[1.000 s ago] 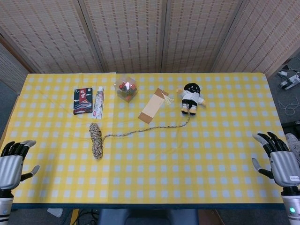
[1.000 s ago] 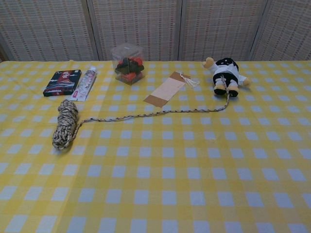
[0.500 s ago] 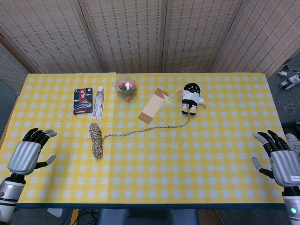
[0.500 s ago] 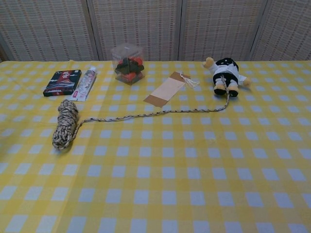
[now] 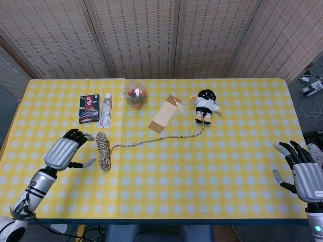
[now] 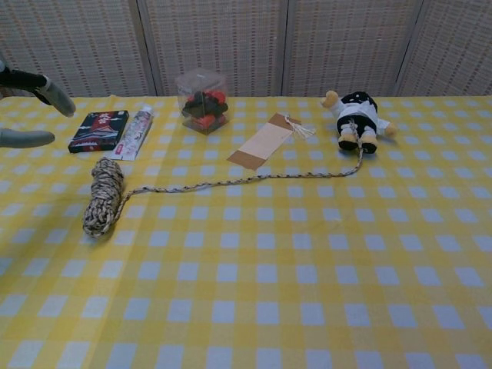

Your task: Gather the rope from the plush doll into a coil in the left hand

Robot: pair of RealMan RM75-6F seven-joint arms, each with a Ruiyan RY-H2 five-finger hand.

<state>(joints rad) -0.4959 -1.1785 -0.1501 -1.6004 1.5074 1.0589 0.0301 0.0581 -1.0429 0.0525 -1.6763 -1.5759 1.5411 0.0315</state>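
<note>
A speckled rope lies on the yellow checked table, its bundled coil (image 5: 103, 149) (image 6: 103, 196) at the left and a loose strand (image 5: 156, 138) (image 6: 238, 181) running right to the plush doll (image 5: 205, 105) (image 6: 356, 119). My left hand (image 5: 66, 150) hovers just left of the coil, open, fingers apart, holding nothing; only its fingertips (image 6: 46, 91) show in the chest view. My right hand (image 5: 303, 170) stays open at the table's right front corner, far from the rope.
Behind the coil lie a dark card box (image 5: 89, 108) (image 6: 99, 130) and a tube (image 5: 105, 110) (image 6: 134, 131). A clear box with red contents (image 5: 135, 95) (image 6: 202, 101) and a tan tagged card (image 5: 165, 114) (image 6: 265, 141) sit mid-back. Woven screens close off the rear.
My left hand has travelled from the table's left front edge rightward and forward to just beside the rope coil. The right hand has barely shifted. The rope and doll are unmoved.
</note>
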